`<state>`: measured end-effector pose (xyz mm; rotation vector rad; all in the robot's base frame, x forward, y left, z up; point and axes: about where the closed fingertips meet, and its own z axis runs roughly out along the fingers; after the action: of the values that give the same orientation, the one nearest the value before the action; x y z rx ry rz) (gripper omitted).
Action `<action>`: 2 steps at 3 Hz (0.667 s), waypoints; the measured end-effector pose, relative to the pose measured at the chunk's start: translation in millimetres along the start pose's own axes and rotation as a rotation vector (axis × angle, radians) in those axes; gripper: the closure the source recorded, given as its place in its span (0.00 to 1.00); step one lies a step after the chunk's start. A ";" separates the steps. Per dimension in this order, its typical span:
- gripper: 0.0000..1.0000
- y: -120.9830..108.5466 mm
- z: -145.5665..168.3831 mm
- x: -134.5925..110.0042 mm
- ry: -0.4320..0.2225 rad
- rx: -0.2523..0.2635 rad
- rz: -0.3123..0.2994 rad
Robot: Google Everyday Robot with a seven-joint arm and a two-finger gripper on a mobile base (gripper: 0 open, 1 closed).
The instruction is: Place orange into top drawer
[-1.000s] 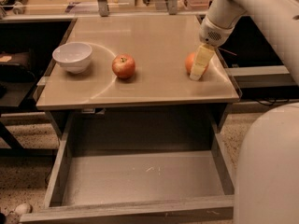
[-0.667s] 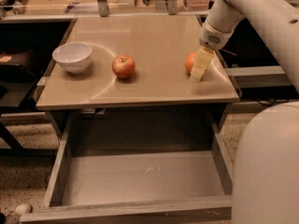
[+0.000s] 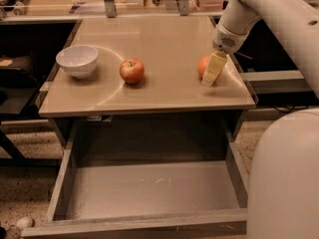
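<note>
One claw (image 3: 209, 76) hangs low at the counter's (image 3: 164, 91) right side, not yet touching the orange (image 3: 201, 66) that sits just to its left; whether it is apart or clamped cannot be told. Below and left of it, the top drawer (image 3: 149, 189) stands open.

My one camera looks down from high up on the near side of the table (image 3: 164, 39), facing across it toward its far edge at the top of the frame. It sits close enough that the tabletop fills the upper half and the open top drawer (image 3: 149, 190) fills the lower half, its front panel running along the bottom edge. My arm (image 3: 271, 9) enters from the upper right and my pale body (image 3: 284, 178) blocks the lower right corner, so the camera probably rides somewhere on me, left of the arm. My gripper (image 3: 212, 69) shows right of centre, just beside the orange (image 3: 202, 63).
</note>
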<state>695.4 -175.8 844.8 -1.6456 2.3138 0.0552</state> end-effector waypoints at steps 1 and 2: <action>0.42 0.0 0.0 0.0 0.000 0.000 0.000; 0.65 0.0 0.0 0.0 0.000 0.000 0.000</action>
<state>695.5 -175.7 844.8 -1.6457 2.3137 0.0551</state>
